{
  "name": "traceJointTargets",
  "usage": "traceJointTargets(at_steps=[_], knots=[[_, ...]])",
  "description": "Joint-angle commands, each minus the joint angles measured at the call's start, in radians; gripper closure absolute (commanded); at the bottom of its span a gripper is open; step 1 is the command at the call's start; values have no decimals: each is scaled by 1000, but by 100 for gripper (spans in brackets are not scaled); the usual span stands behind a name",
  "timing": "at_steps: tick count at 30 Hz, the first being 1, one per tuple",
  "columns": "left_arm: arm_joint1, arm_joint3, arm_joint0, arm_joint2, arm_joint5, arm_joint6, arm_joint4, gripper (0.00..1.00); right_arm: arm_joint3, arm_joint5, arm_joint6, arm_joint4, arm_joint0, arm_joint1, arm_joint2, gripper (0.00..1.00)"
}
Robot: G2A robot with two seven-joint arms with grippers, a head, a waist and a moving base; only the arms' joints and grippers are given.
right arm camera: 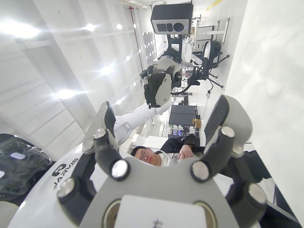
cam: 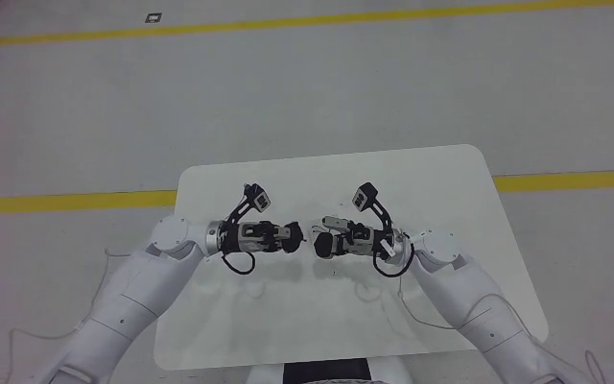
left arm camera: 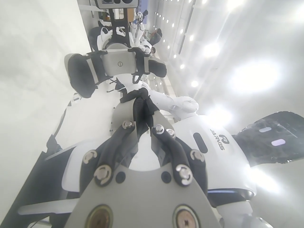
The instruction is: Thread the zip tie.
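Facing each other above the white tabletop point(cam: 451, 192), our two hands hang nearly tip to tip. Our left hand point(cam: 294, 233) has its fingers pressed tight together — whether the zip tie is pinched between them we cannot tell, it is too small to make out. Our right hand point(cam: 321, 238) has its fingers spread wide apart.
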Motion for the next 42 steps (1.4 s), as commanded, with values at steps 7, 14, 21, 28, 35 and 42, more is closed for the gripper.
traceJointTargets(at_steps=[7, 14, 21, 28, 35, 42], knots=[[-16, -80, 46, -105, -48, 44, 164, 100, 0, 0, 0, 0, 0, 0, 0, 0], [-73, -60, 94, -231, -48, 26, 213, 100, 0, 0, 0, 0, 0, 0, 0, 0], [-85, -41, 96, -246, -48, 3, 204, 100, 0, 0, 0, 0, 0, 0, 0, 0], [-87, -15, 101, -248, -48, 66, 230, 100, 0, 0, 0, 0, 0, 0, 0, 0], [-96, 17, 119, -306, -48, -12, 99, 100, 0, 0, 0, 0, 0, 0, 0, 0], [-105, 38, 124, -349, -48, -79, 44, 100, 0, 0, 0, 0, 0, 0, 0, 0]])
